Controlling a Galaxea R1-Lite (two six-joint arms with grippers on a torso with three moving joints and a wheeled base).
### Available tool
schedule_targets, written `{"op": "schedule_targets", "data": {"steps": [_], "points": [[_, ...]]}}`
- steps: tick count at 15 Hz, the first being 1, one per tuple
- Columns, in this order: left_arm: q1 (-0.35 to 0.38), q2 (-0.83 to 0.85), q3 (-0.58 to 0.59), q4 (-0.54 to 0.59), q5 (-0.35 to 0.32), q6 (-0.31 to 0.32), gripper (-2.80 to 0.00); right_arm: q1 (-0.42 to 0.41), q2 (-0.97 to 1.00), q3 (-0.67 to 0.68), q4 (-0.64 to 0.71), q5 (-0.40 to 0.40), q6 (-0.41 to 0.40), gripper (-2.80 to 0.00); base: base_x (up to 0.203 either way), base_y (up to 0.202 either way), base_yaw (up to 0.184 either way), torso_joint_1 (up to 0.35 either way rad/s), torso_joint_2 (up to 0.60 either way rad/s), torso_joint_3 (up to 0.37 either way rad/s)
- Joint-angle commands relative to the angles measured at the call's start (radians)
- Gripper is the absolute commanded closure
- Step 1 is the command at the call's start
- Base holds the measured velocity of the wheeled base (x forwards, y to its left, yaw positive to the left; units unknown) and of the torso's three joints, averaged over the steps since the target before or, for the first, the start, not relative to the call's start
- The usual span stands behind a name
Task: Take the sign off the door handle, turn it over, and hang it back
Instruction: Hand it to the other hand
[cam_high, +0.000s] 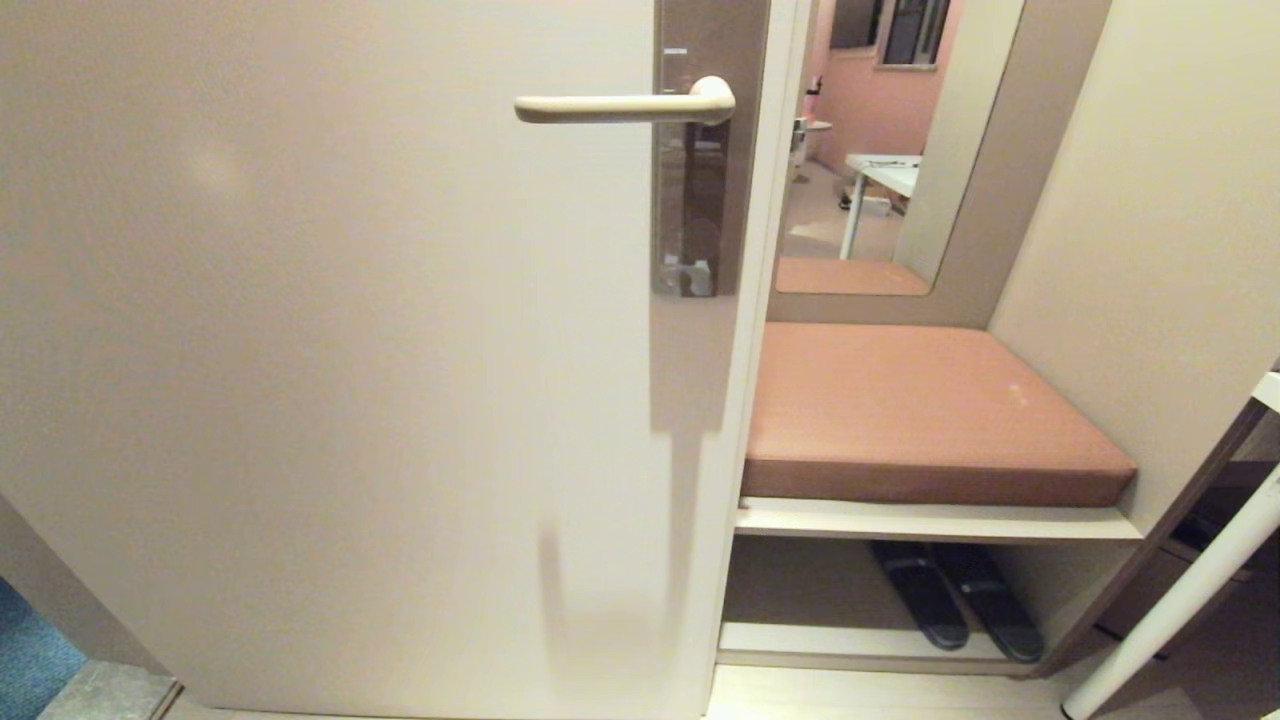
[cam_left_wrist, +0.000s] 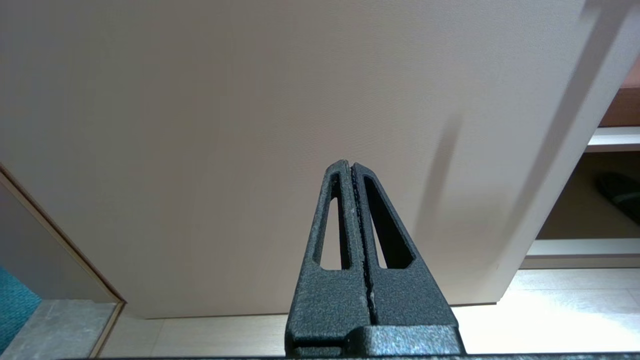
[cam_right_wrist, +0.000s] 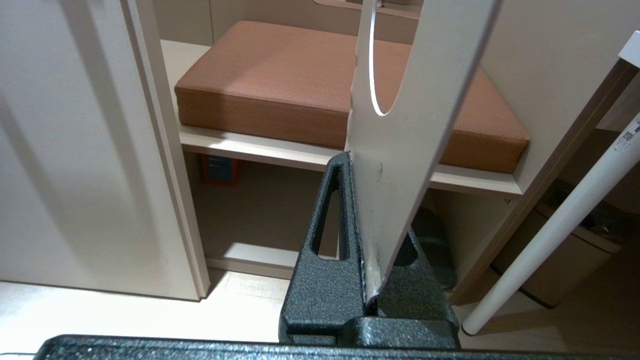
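The cream door handle juts out level from its tall brown backplate on the beige door, and nothing hangs on it. The sign appears only in the right wrist view: a white card whose oval hole sits near its far end, seen nearly edge-on with no lettering visible. My right gripper is shut on the card's lower end, low down in front of the bench. My left gripper is shut on nothing and points at the lower part of the door. Neither arm shows in the head view.
Right of the door is a niche with a brown cushion on a shelf and dark slippers beneath. A white slanted table leg crosses the far right, with a bin behind it. A mirror stands above the cushion.
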Motion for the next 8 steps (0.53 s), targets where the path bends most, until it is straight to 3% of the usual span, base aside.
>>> {"op": "schedule_targets", "data": {"steps": [1, 5, 8], "points": [[0.000, 0.000, 0.000, 0.000, 0.000, 0.002, 0.00, 0.000, 0.001, 0.000, 0.000, 0.001, -0.001, 0.00, 0.000, 0.000, 0.000, 0.000, 0.00, 0.000], [0.000, 0.000, 0.000, 0.000, 0.000, -0.005, 0.00, 0.000, 0.001, 0.000, 0.000, 0.001, -0.001, 0.00, 0.000, 0.000, 0.000, 0.000, 0.00, 0.000], [0.000, 0.000, 0.000, 0.000, 0.002, -0.006, 0.00, 0.000, 0.001, 0.000, 0.000, 0.001, -0.001, 0.00, 0.003, -0.123, 0.000, 0.002, 0.00, 0.004]]}}
